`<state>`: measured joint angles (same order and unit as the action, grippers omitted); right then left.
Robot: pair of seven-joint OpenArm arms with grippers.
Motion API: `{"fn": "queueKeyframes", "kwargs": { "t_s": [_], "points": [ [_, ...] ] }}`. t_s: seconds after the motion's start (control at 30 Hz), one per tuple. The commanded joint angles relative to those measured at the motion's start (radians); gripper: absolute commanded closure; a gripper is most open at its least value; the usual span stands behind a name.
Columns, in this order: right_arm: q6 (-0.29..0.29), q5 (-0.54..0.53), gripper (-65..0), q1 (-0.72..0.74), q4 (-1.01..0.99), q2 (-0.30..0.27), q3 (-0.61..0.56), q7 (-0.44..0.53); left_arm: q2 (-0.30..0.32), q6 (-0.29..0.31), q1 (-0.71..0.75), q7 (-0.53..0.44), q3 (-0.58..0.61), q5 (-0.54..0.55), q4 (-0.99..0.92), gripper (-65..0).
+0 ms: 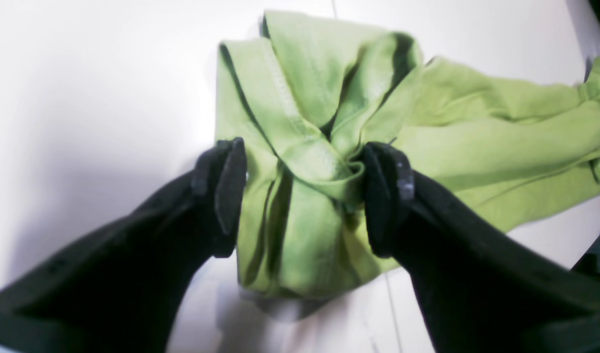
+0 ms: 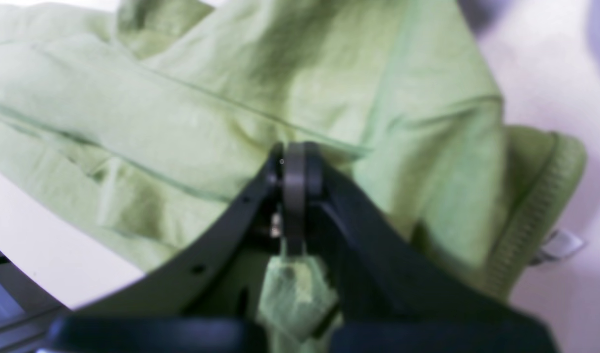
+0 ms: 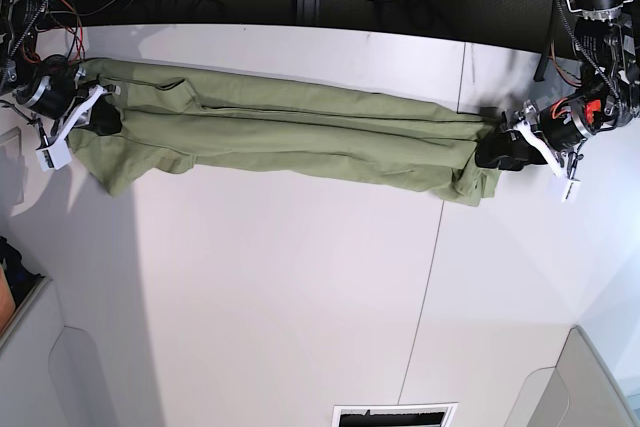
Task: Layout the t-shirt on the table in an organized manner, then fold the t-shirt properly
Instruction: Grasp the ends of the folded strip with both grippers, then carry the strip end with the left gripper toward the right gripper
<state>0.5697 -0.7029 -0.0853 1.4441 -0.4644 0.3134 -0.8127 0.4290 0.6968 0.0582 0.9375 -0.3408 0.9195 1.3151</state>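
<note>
T-shirt (image 3: 290,137) stretched in a long wrinkled band across the far side of the table (image 3: 300,287). Left gripper (image 1: 304,196) at 1 bunched end, jaws wide apart either side of the folds. Right gripper (image 2: 296,196) at the other end, jaws pinched together on cloth.

The left end effector (image 1: 304,196) sits at the base view's right edge, its arm reaching in low from the upper right corner. Its two dark fingers (image 1: 226,191) stand wide apart, cloth bunched between them, one pad touching it and the other just clear. The right end effector (image 2: 296,196) sits at the base view's left edge, low over the table, jaws pressed together with a scrap of fabric pinched between them. Both arms are spread far apart.
</note>
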Motion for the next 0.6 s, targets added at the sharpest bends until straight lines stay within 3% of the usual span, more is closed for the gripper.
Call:
{"fn": "queueKeyframes", "kwargs": {
  "t_s": [0.0,0.23,0.37,0.43,0.53,0.57],
  "points": [
    [0.002,-0.012,0.0,0.01,0.01,-0.014,0.005,0.0,0.013,0.001,-0.005,0.028,0.0,0.035,0.008,-40.5],
    [0.002,-0.012,0.0,0.01,0.01,-0.014,0.005,-0.003,-0.002,0.001,-0.006,0.064,0.118,0.071,0.008,-40.4],
    [0.002,-0.012,0.0,0.01,0.01,-0.014,0.005,-0.003,-0.002,0.001,-0.005,0.011,0.177,0.035,0.008,-40.0],
    [0.002,-0.012,0.0,0.01,0.01,-0.014,0.005,-0.003,-0.002,0.001,-0.006,-0.026,0.176,0.02,0.008,-30.0],
    [0.001,-0.011,0.0,0.01,0.01,-0.014,0.005,-0.003,0.0,0.001,-0.019,-0.036,0.163,0.003,0.008,-1.5],
    [0.001,-0.012,0.0,0.01,0.01,-0.014,0.005,-0.003,0.0,0.001,-0.024,-0.036,0.152,0.0,0.008,0.0]
  ]
}}
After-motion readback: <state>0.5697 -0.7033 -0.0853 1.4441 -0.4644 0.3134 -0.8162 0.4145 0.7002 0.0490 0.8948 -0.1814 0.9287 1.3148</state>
